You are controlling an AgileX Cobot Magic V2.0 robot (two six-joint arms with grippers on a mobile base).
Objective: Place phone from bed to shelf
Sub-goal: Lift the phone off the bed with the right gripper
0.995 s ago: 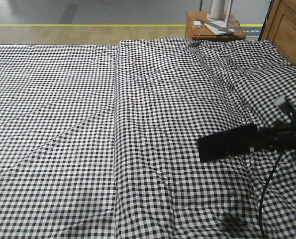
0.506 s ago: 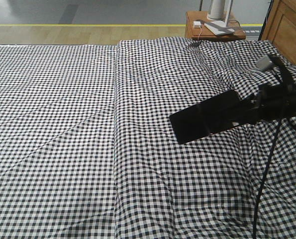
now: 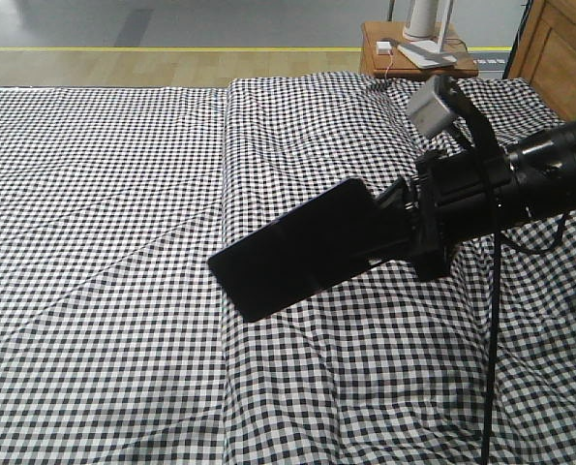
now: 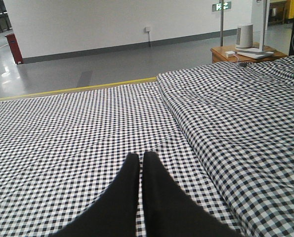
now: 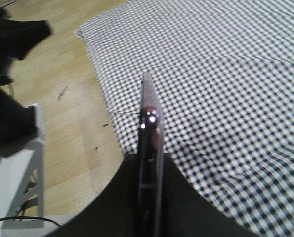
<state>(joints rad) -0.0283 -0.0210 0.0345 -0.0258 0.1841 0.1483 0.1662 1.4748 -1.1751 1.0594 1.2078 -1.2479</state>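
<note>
**Q:** Phone location?
**A:** The phone hangs tilted above the bed, clear of the cloth. Its free end is over the long fold, well back from the far edge.
**Q:** Right tool?
**A:** The right tool is clamped on the phone's other end, one finger on each face.
**Q:** Left tool?
**A:** The left tool is closed over the bed, fingers nearly touching, holding nothing.
</note>
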